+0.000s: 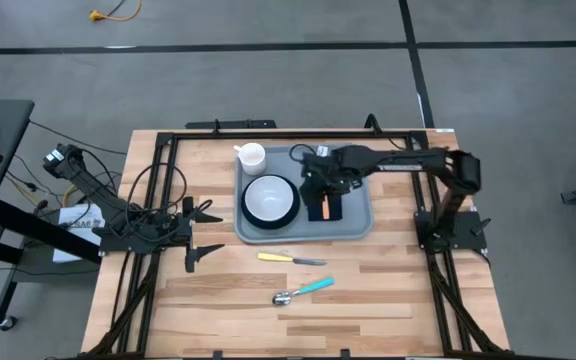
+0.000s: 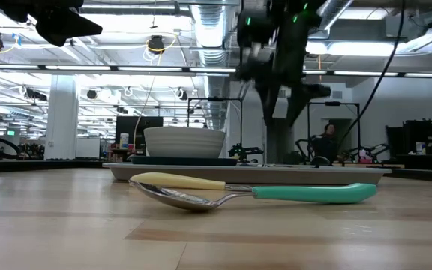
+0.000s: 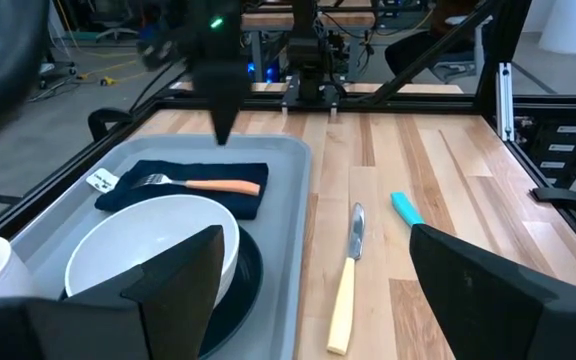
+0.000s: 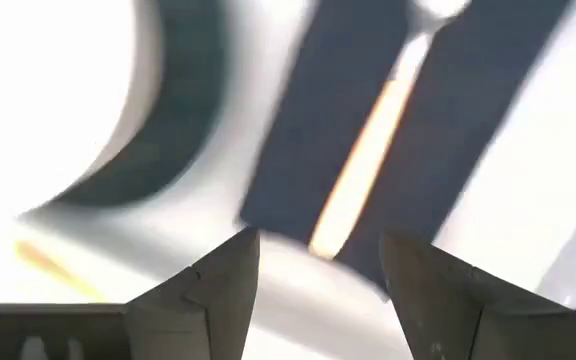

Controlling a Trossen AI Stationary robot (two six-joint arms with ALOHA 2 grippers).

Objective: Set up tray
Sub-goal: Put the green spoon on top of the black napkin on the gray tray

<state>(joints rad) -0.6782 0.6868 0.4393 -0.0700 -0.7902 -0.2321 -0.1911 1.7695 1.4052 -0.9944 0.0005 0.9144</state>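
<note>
The right arm is moving while stretched across, its right gripper (image 1: 325,190) with fingers parted. The left gripper (image 1: 200,232) is being kept open, arm folded.

Hardly any text, label or number can be read anywhere.

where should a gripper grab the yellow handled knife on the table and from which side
Grip the knife by its yellow handle, coming straight down from above. It lies flat on the bare wood just off the near edge of the tray, with open table along both long sides, so fingers could likely close across the thicker handle rather than the thin flat blade.
</note>
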